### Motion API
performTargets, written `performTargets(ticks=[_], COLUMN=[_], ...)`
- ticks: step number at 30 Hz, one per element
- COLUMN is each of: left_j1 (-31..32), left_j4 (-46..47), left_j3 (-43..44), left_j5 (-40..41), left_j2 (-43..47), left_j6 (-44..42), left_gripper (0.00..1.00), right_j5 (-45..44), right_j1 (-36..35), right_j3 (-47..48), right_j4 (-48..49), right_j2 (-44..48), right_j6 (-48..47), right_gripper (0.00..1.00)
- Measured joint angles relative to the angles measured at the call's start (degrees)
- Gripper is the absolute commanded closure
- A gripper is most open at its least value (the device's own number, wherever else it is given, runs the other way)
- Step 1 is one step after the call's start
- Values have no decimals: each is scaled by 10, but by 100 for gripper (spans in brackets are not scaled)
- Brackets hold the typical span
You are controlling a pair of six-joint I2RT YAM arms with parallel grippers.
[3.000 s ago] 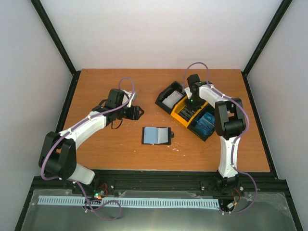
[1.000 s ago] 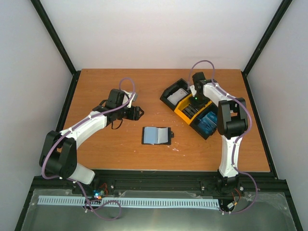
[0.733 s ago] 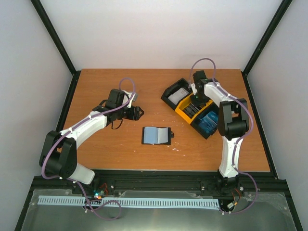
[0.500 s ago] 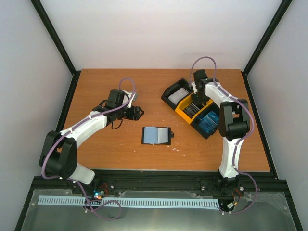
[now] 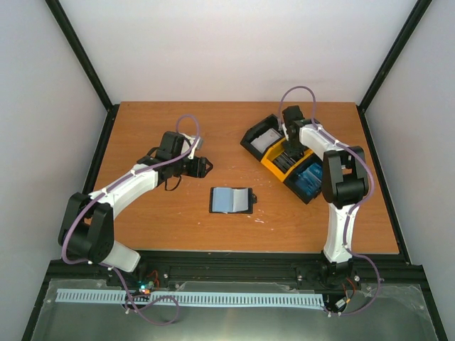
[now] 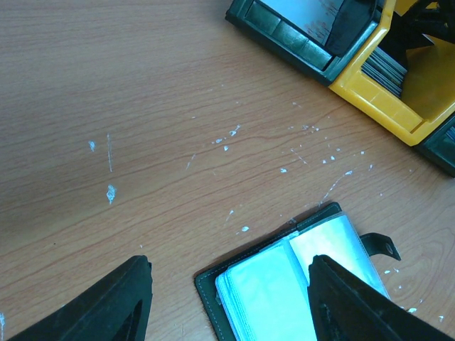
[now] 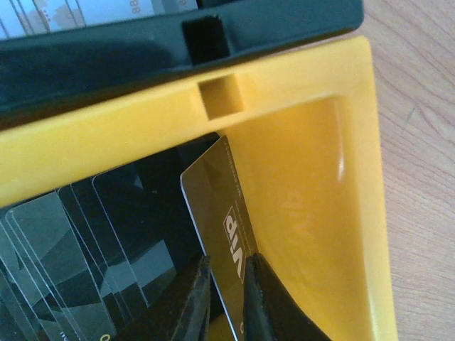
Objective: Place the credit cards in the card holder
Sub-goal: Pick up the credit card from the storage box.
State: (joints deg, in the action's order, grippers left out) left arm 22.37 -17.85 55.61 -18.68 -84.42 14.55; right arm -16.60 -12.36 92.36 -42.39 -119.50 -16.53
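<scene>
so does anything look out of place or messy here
Only small things: white flecks dot the table beside the open card holder. The tray sits at a slant, and one brownish card leans away from its stack in the yellow compartment, between the right jaws. Nothing looks broken.

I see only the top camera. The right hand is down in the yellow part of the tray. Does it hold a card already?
Observer: Not yet. Its wrist camera shows the right hand's still-open fingers on either side of a brownish VIP card.
Operator: Are other cards beside it?
Observer: Several dark cards stand at its left in the yellow compartment.
Operator: And the card holder?
Observer: It lies open, clear pockets up, under the open, empty left hand.
</scene>
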Motion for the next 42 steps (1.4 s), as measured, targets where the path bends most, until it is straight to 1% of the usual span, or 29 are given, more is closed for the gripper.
performTargets(ticks=[6,12,19,24,27,29,33,39,42], left_j1=[0,0,0,0,0,0,0,0,0], left_j4=[0,0,0,0,0,0,0,0,0], left_j3=[0,0,0,0,0,0,0,0,0], left_j5=[0,0,0,0,0,0,0,0,0], left_j2=[-5,-5,-5,-5,-5,-6,-6,-5,-5], left_j6=[0,0,0,0,0,0,0,0,0], left_gripper=[39,39,39,39,39,39,39,38,38], right_j5=[-15,-37,-64,-82,-88,-91,-92,-71,-47], right_j1=[-1,-1,-2,-2,-2,-2,-2,-5,-5], right_j3=[-6,-7,-9,-33,-46,-49,-49,-46,-49], right_j4=[9,19,34,46,50,53,56,46,40], right_j2=[0,0,0,0,0,-1,-3,-2,20], right_j6=[-9,-14,-25,-41,-51,-54,-57,-52,-38], right_gripper=[81,87,89,88,84,84,97,97,97])
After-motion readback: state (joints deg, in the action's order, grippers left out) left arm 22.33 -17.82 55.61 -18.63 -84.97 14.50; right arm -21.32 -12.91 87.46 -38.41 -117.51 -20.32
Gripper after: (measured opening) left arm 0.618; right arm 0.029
